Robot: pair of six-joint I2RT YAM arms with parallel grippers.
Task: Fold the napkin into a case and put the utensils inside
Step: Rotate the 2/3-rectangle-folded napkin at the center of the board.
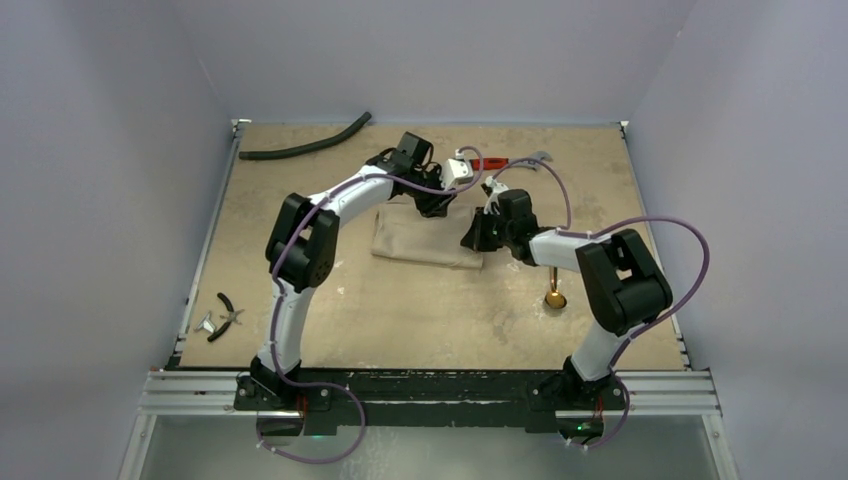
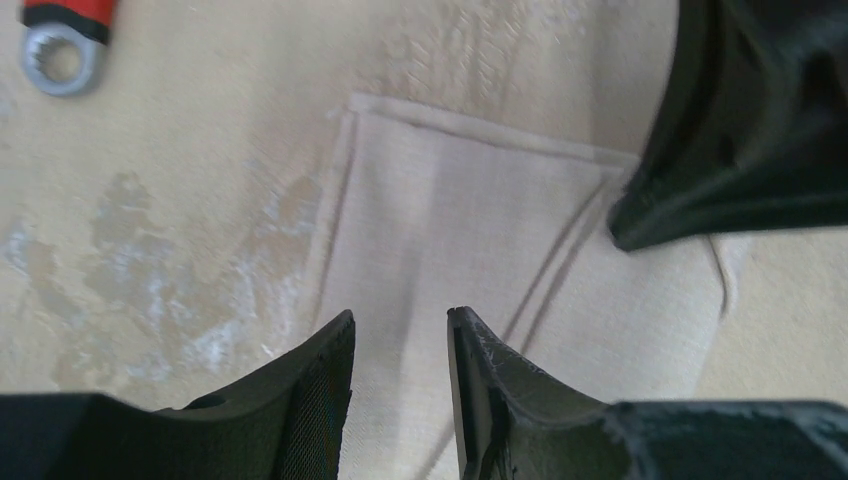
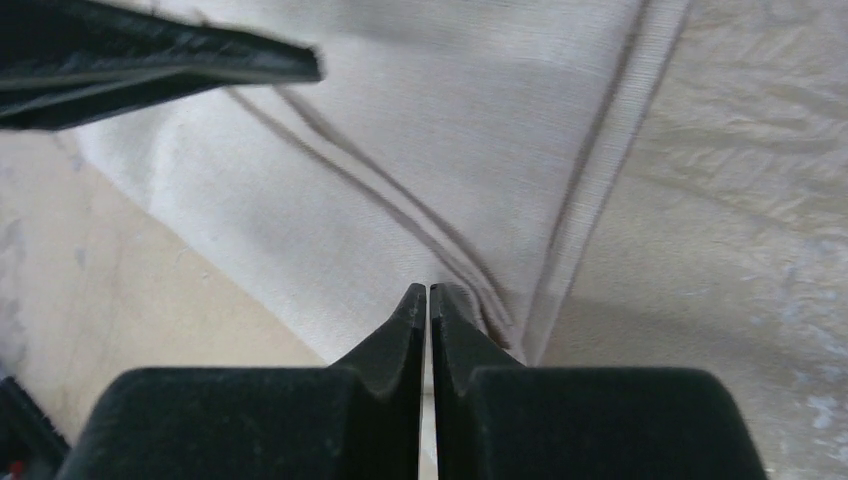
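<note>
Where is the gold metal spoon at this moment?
Top view: the gold metal spoon lies on the right side of the table, handle running under the right arm, apart from the folded beige cloth napkin.

Plain pale lavender-grey walls (image 1: pixel 120 150) close in on three sides of a tan, worn counter (image 1: pixel 420 320) with whitish scuffs, a metal rail (image 1: pixel 430 392) along its near edge; soft, even light

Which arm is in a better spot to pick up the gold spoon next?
Probably the right. The spoon lies on the right side, just by that arm's elbow. The left tool hangs open over the napkin, farther away. The right tool is shut, so it must open first.
</note>
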